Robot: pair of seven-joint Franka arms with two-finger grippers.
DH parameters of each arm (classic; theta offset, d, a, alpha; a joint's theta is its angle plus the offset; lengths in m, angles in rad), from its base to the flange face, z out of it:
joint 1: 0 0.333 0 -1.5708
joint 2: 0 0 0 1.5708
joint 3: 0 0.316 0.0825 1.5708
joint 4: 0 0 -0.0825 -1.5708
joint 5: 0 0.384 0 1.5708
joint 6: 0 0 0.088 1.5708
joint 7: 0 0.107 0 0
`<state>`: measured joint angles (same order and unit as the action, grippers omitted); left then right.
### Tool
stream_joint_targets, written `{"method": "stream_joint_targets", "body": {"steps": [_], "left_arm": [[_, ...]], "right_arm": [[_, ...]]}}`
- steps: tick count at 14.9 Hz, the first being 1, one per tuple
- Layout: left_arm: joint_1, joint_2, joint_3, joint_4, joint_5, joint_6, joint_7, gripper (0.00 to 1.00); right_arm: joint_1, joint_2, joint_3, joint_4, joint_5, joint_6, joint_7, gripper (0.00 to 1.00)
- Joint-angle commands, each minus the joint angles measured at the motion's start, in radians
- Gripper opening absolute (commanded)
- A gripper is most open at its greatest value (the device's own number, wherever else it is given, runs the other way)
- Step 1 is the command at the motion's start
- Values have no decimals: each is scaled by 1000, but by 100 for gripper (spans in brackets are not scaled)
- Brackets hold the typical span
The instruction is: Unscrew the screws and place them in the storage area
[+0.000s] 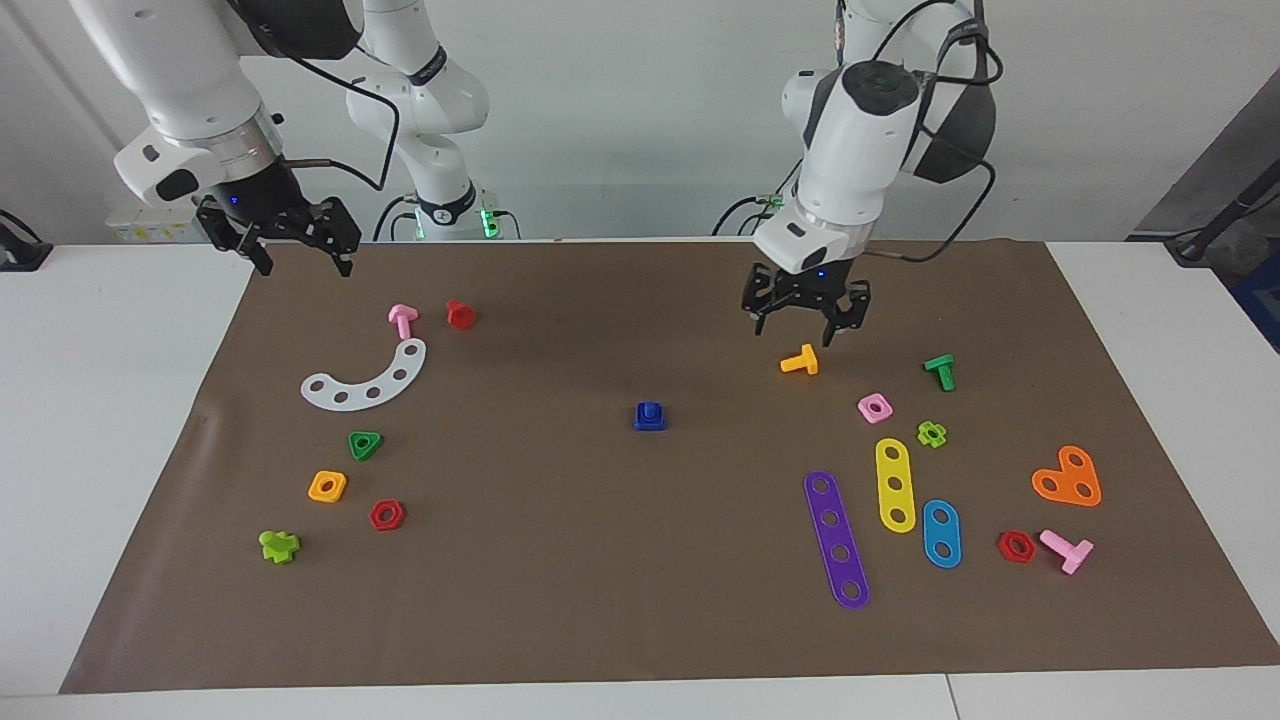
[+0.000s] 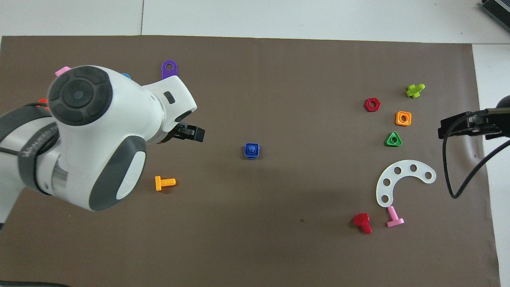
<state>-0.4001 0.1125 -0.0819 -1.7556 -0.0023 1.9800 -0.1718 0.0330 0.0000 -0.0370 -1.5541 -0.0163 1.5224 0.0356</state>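
Observation:
The blue bolt, screwed into its blue square nut (image 1: 650,415), stands alone in the middle of the brown paper; it also shows in the overhead view (image 2: 252,150). My left gripper (image 1: 797,334) is open and empty, hovering high over the paper, off to one side of an orange bolt (image 1: 800,360), apart from the blue bolt. In the overhead view only one of its fingers (image 2: 193,134) shows past the arm. My right gripper (image 1: 305,268) is open and empty, raised over the paper's edge at the right arm's end.
Toward the left arm's end lie a green bolt (image 1: 941,371), a pink nut (image 1: 875,407), purple (image 1: 837,540), yellow and blue strips, and an orange heart plate (image 1: 1068,478). Toward the right arm's end lie a white arc strip (image 1: 365,378), pink and red bolts, and several nuts.

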Motion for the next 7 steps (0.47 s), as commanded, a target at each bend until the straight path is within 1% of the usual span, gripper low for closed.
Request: {"method": "stream_joint_targets", "body": {"steps": [1, 2, 4, 7], "left_arm": [[-57, 41, 16, -24, 12, 115, -63, 96], [-59, 41, 16, -39, 12, 135, -64, 96], [-60, 52, 16, -39, 12, 151, -67, 96], [-77, 102, 17, -41, 13, 181, -81, 96]], "right_arm": [[-4, -6, 0, -7, 6, -11, -26, 100], [-4, -6, 0, -7, 6, -11, -26, 100], [-4, -6, 0, -7, 6, -11, -26, 100], [-4, -6, 0, -7, 6, -11, -26, 100]]}}
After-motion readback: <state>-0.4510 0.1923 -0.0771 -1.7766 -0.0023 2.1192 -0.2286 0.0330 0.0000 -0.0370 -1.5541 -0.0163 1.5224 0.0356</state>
